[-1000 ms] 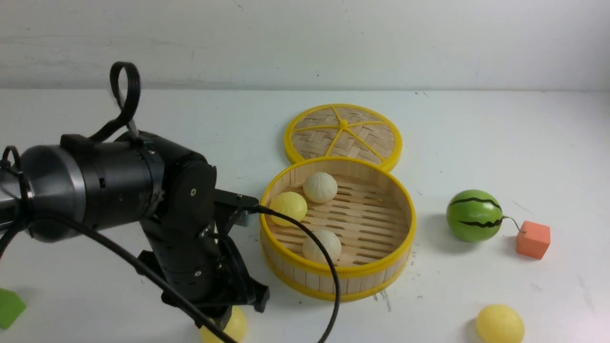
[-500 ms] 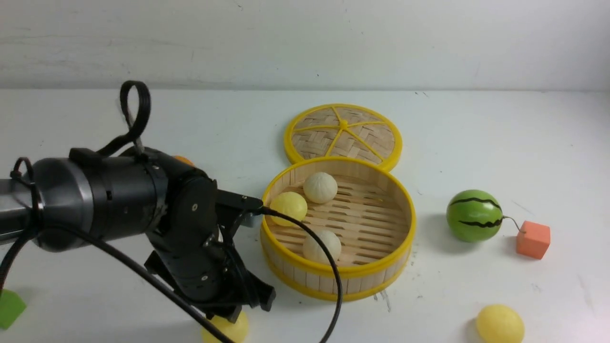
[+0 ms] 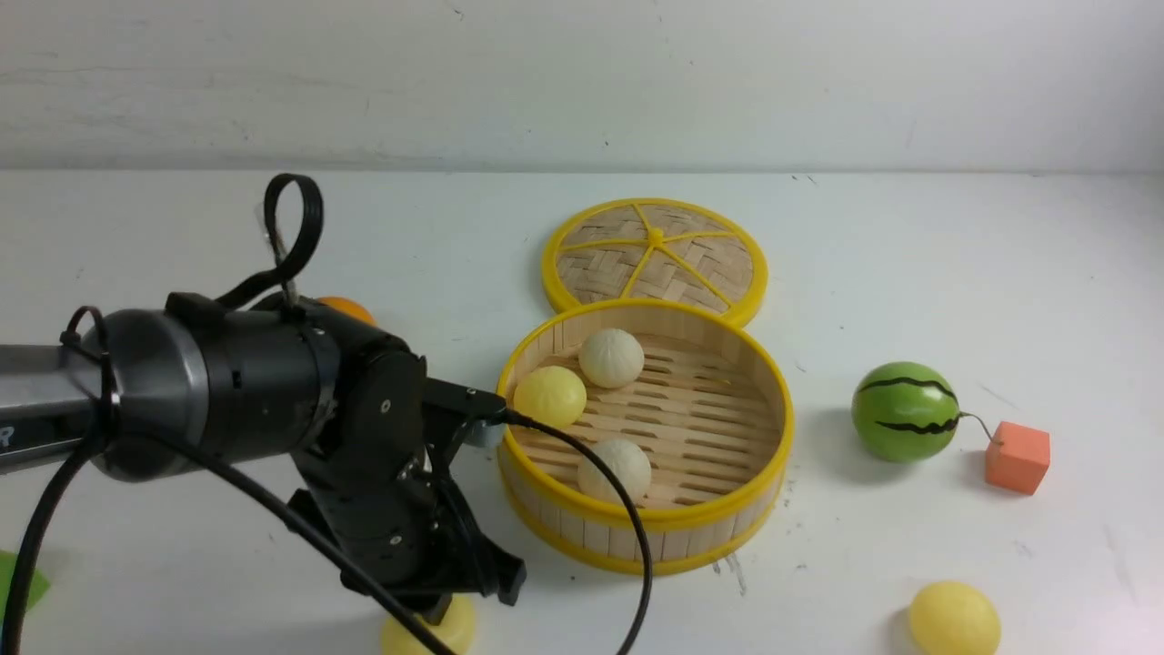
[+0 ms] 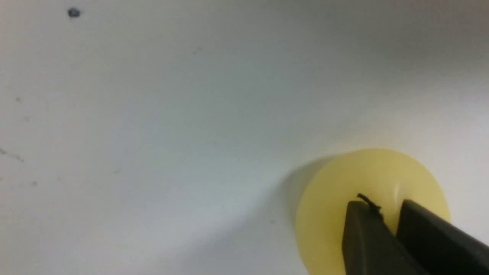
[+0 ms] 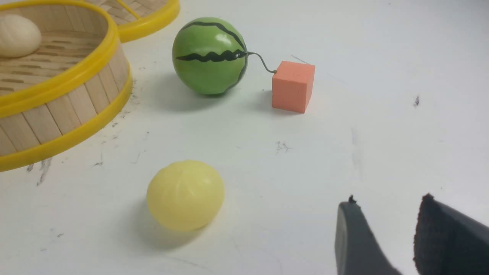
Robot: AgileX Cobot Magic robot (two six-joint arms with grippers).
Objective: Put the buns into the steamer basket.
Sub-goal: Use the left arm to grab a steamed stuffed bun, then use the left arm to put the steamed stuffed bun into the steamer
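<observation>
Left gripper (image 4: 386, 209) is held over a yellow bun (image 4: 344, 191), its fingers almost closed.
Two white buns (image 3: 611, 357) and an inner yellow bun (image 3: 549, 396) are seen in the basket (image 3: 727, 523). The bun under the left gripper lies on the table (image 3: 909, 255) just before the basket. A last bun (image 5: 185, 194) lies near the narrowly parted right gripper (image 5: 387, 200).

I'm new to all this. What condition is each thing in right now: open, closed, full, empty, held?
steamer basket: uncovered, holding three buns.
lid: off, lying flat on the table beyond the basket.
left yellow bun: on the table, under the left gripper.
left gripper: fingers close together over that bun; grip unclear.
right yellow bun: loose on the table, untouched.
right gripper: open, empty.
</observation>
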